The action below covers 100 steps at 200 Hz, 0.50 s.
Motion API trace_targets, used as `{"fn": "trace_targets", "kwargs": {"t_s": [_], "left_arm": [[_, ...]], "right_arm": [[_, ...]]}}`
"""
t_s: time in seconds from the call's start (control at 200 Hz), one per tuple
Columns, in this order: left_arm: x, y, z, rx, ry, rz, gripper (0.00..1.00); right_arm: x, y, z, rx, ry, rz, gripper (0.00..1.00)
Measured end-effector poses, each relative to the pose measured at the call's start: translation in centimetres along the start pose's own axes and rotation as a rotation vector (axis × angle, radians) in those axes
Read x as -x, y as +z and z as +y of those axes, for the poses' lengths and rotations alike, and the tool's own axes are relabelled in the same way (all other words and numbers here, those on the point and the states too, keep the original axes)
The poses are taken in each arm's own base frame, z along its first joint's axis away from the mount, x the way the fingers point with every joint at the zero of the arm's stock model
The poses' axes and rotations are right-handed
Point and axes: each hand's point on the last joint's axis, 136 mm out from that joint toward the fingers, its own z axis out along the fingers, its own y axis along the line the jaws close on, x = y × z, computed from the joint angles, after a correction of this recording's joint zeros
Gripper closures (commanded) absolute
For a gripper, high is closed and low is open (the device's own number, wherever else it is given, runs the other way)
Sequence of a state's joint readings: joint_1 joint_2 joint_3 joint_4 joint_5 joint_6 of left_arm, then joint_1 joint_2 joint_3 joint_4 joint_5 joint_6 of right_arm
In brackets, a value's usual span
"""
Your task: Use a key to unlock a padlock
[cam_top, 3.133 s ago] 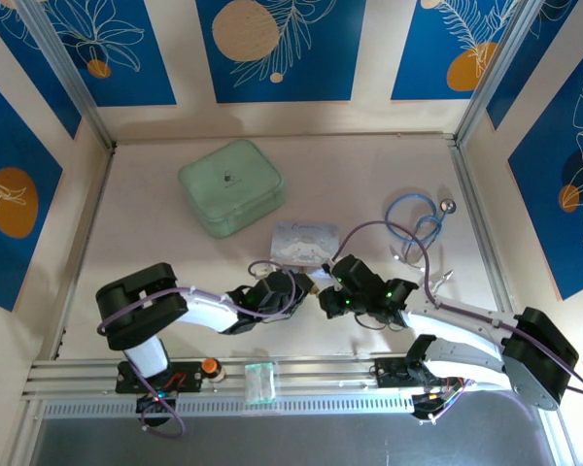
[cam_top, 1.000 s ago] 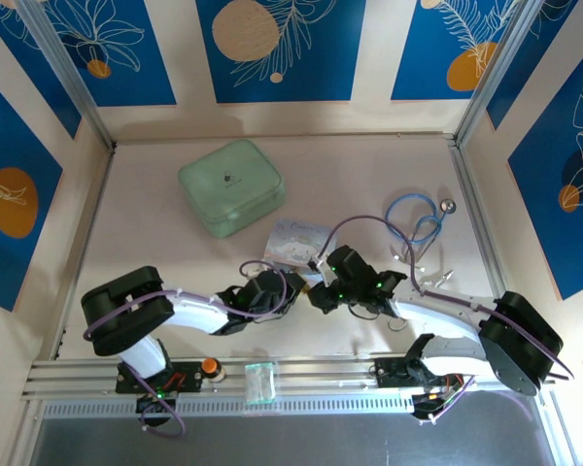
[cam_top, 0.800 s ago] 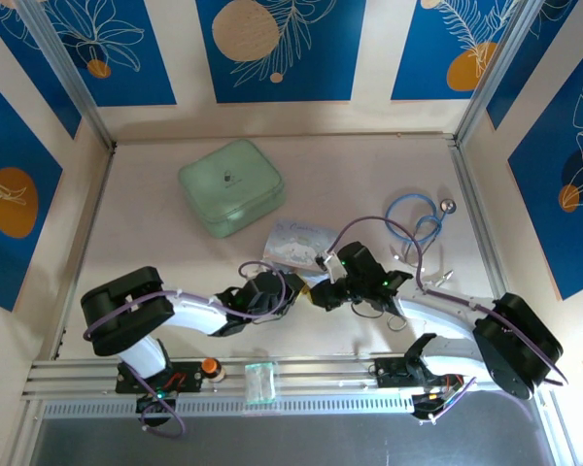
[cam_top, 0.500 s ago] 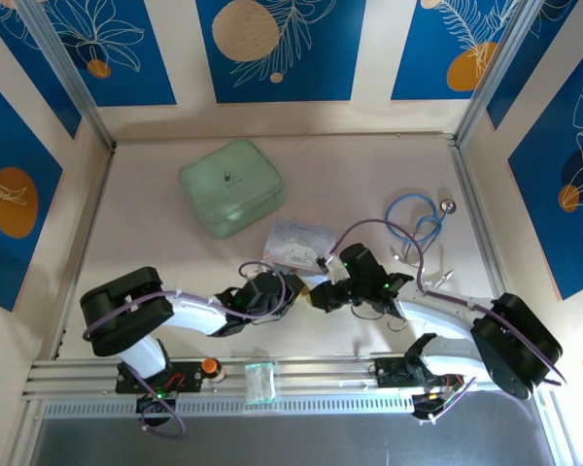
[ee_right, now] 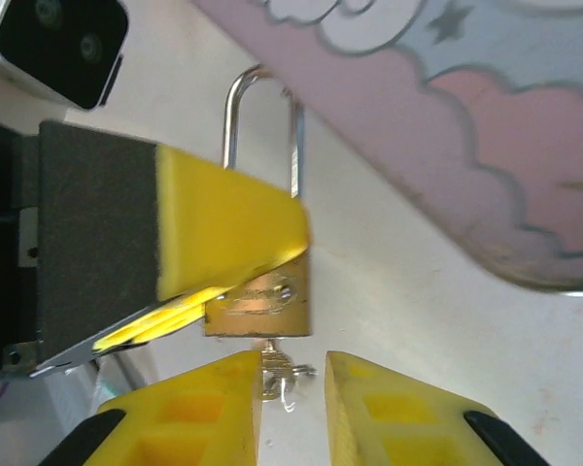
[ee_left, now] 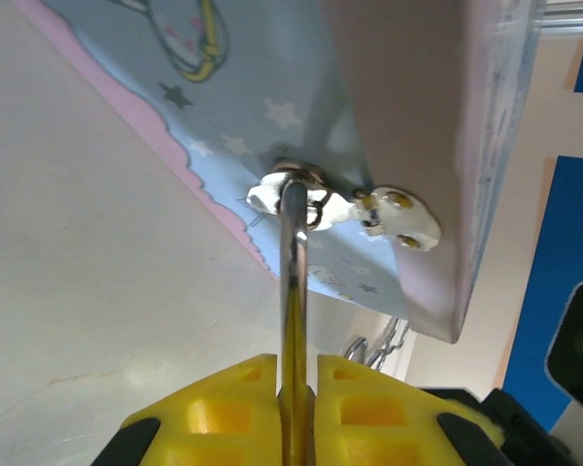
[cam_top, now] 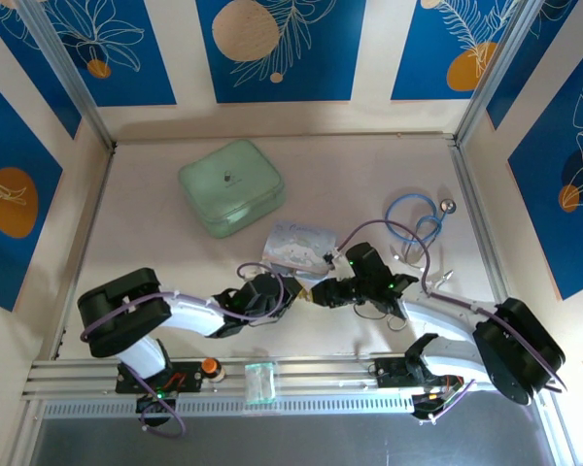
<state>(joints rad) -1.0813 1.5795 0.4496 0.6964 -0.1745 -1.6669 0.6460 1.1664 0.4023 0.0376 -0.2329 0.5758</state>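
Note:
The padlock [ee_right: 262, 306] is a small brass block with a silver shackle [ee_right: 262, 126] pointing up beside the tin. My left gripper [ee_left: 296, 364] is shut on it, and its yellow finger [ee_right: 228, 228] covers the upper left of the body. In the left wrist view the padlock shows edge-on, with the shackle [ee_left: 293, 233] reaching up to the tin's white clasp [ee_left: 394, 212]. The key [ee_right: 275, 367] sticks out of the padlock's underside. My right gripper [ee_right: 293, 357] is open around the key, which lies against its left finger [ee_right: 223, 398]. From above, both grippers meet at mid table [cam_top: 308, 291].
The pale blue and pink patterned tin [cam_top: 296, 240] lies just beyond the grippers. A green case [cam_top: 231, 186] sits at the back left. A blue looped cable [cam_top: 415, 216] and a bent wire clip [cam_top: 437, 279] lie to the right. Side walls ring the table.
The right gripper's jaws have parted around the key, and its wrist has shifted a little to the right. The left arm still holds the padlock in the same place.

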Motion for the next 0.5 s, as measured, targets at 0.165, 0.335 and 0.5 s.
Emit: {"fn": "trace_targets", "kwargs": {"t_s": [0.165, 0.335, 0.5], "left_arm": [[0.2, -0.2, 0.7, 0.032, 0.047, 0.007, 1.00], [0.8, -0.4, 1.5, 0.097, 0.155, 0.021, 1.00], [1.5, -0.8, 2.0, 0.223, 0.342, 0.031, 0.99]], "right_arm": [[0.7, -0.3, -1.2, -0.065, 0.054, -0.044, 0.57], [1.4, -0.4, -2.4, -0.152, 0.108, -0.084, 0.56], [2.4, -0.3, -3.3, -0.237, 0.157, -0.126, 0.57]]}}
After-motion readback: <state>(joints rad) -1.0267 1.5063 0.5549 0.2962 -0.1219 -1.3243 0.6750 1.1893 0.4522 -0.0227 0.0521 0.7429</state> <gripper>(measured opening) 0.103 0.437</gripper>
